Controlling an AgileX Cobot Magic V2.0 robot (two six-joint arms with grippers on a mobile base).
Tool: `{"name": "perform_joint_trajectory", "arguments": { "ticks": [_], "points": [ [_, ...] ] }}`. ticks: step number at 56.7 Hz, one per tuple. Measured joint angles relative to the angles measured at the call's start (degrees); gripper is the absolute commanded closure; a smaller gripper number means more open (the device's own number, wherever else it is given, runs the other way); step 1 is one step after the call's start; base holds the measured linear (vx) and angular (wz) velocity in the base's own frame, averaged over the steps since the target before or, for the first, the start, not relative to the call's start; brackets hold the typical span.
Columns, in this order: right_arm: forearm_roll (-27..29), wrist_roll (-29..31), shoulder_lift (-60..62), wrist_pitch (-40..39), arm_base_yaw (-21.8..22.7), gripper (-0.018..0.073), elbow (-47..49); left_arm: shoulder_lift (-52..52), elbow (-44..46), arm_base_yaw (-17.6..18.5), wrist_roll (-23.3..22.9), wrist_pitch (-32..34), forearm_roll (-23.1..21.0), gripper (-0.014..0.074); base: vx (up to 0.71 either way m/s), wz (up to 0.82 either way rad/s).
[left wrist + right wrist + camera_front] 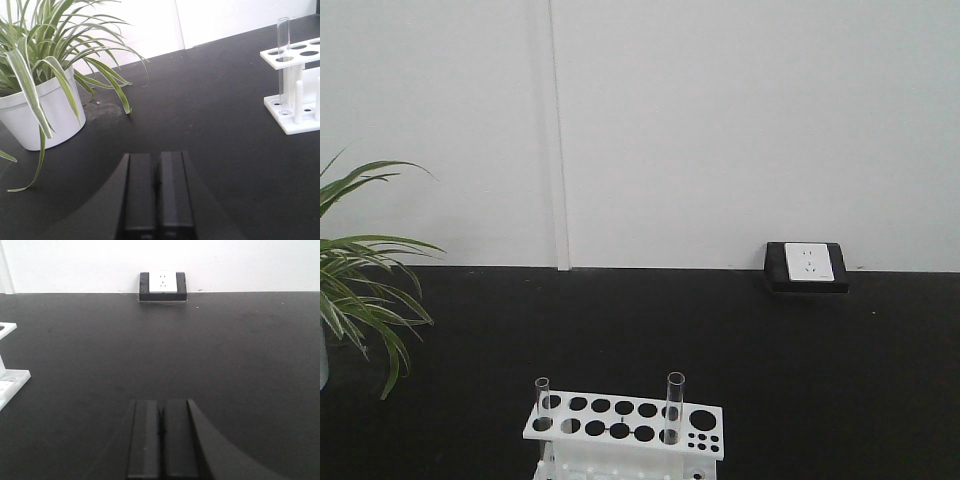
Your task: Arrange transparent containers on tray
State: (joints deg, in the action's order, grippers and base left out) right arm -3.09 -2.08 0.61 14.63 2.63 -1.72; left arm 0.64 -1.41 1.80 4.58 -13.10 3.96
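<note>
Two transparent containers, slim clear glass tubes, stand upright in a white rack [624, 425] at the bottom of the front view: one at the rack's left end [542, 398], a taller one right of middle [674, 405]. One tube [283, 65] also shows in the left wrist view, far right, in the rack [299, 82]. My left gripper [156, 156] is shut and empty, low over the black table, well left of the rack. The right gripper [161, 403] is likewise shut on nothing; the rack's edge [9, 380] lies far to its left. The tray is out of view.
A potted spider plant [42, 107] in a white pot stands left of the left gripper, its leaves [360, 280] at the front view's left edge. A white wall socket on a black block [807, 266] sits at the table's back against the wall [162, 286].
</note>
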Motion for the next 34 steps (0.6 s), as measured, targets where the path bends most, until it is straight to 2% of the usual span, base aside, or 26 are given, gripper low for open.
{"name": "perform_joint_trajectory", "arguments": {
  "ticks": [34],
  "points": [
    [0.0,0.0,0.0,0.0,0.0,0.0571,0.0,0.0,0.0,0.0,0.0,0.0,0.0,0.0603,0.0,0.0]
  ]
}}
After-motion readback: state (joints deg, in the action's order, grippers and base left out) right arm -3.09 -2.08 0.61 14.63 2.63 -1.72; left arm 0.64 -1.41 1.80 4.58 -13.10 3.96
